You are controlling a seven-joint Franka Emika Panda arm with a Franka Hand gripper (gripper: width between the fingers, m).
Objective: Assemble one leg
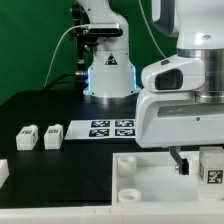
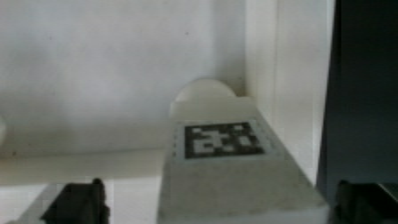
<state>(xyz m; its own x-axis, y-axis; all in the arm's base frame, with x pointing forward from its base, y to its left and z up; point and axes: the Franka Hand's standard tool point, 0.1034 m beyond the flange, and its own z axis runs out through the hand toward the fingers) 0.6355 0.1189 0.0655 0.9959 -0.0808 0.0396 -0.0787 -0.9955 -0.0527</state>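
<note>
A white leg (image 2: 222, 150) with a black-and-white tag on its face stands between my fingers in the wrist view, its rounded end pointing away. The dark fingertips (image 2: 75, 202) stand wide apart, and there is a gap between this one and the leg. My gripper (image 2: 219, 208) is open around the leg. In the exterior view the gripper (image 1: 198, 165) hangs low at the front right over the big white panel (image 1: 150, 190), with the tagged leg (image 1: 211, 170) beside its dark finger. Two more legs (image 1: 27, 137) (image 1: 52, 135) lie on the black table at the left.
The marker board (image 1: 112, 128) lies mid-table in front of the robot base (image 1: 108, 75). The panel has round sockets (image 1: 128, 195) near its left end. A white part (image 1: 3, 172) shows at the left edge. A green backdrop stands behind.
</note>
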